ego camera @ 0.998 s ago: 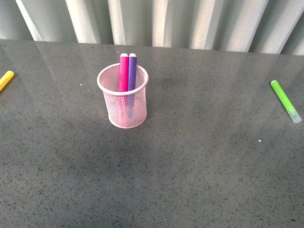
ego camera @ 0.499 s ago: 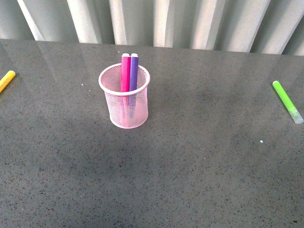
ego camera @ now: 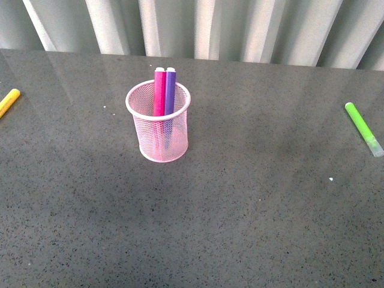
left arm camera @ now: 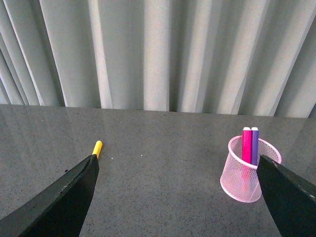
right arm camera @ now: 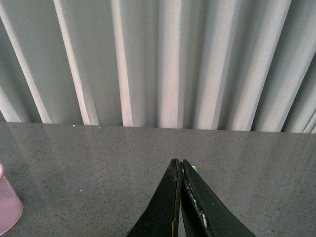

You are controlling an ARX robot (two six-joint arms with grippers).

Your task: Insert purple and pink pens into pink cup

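On the grey table [ego camera: 252,198], pink cup [ego camera: 158,129] upright, pink pen [ego camera: 159,90] and purple pen [ego camera: 170,90] standing inside, touching. Left claw [left arm camera: 177,197] wide open, empty; cup sits near one of its fingers [left arm camera: 289,197]. Right claw [right arm camera: 180,197] closed, holding nothing, cup off to its side. Yellow marker [ego camera: 8,102] and green marker [ego camera: 362,127] lie well apart.
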